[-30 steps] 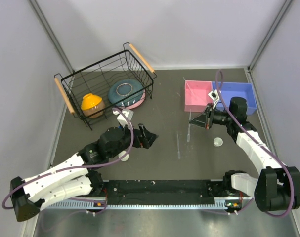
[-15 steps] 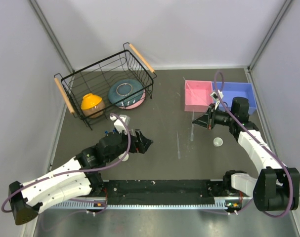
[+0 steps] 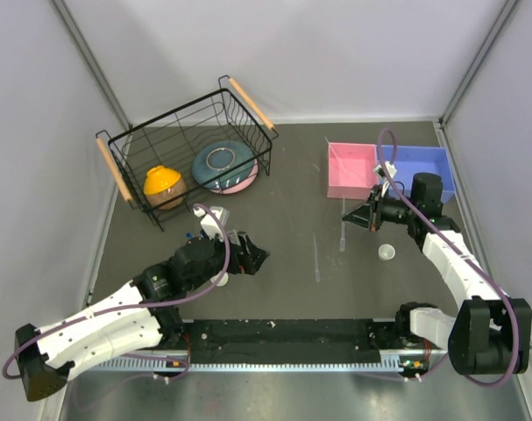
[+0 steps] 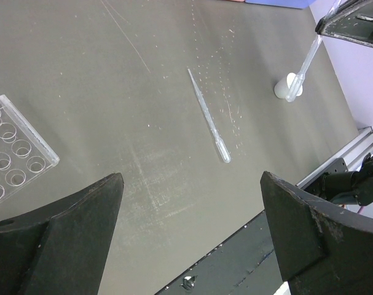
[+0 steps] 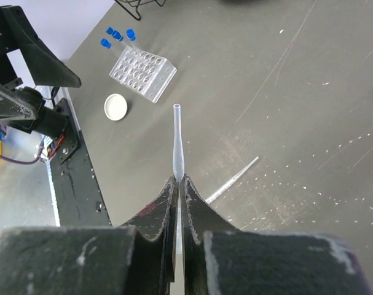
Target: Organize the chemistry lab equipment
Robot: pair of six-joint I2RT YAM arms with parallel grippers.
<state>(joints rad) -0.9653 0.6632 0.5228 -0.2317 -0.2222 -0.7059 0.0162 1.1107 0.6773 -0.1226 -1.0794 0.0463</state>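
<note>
My right gripper [image 3: 354,215] [image 5: 178,178] is shut on a thin clear rod [image 3: 343,236] [image 5: 177,141] and holds it above the table, bulb end hanging down. A second clear rod [image 3: 315,255] [image 4: 209,117] [image 5: 231,179] lies on the table between the arms. One white cup [image 3: 386,252] [image 4: 287,86] stands below the right gripper. Another white cup [image 5: 116,106] sits beside the clear tube rack [image 5: 142,72] [image 4: 11,153], with blue-capped tubes [image 5: 115,35] [image 3: 188,235] at its far end. My left gripper [image 3: 255,254] [image 4: 191,179] is open and empty over bare table, right of the rack.
A pink tray [image 3: 351,168] and a blue tray [image 3: 416,167] stand at the back right. A black wire basket [image 3: 187,149] at the back left holds an orange bowl [image 3: 163,182] and a teal-pink bowl [image 3: 223,165]. A black rail [image 3: 283,331] runs along the near edge.
My left arm has drawn back toward the near left. The right gripper has shifted slightly right with the rod in it.
</note>
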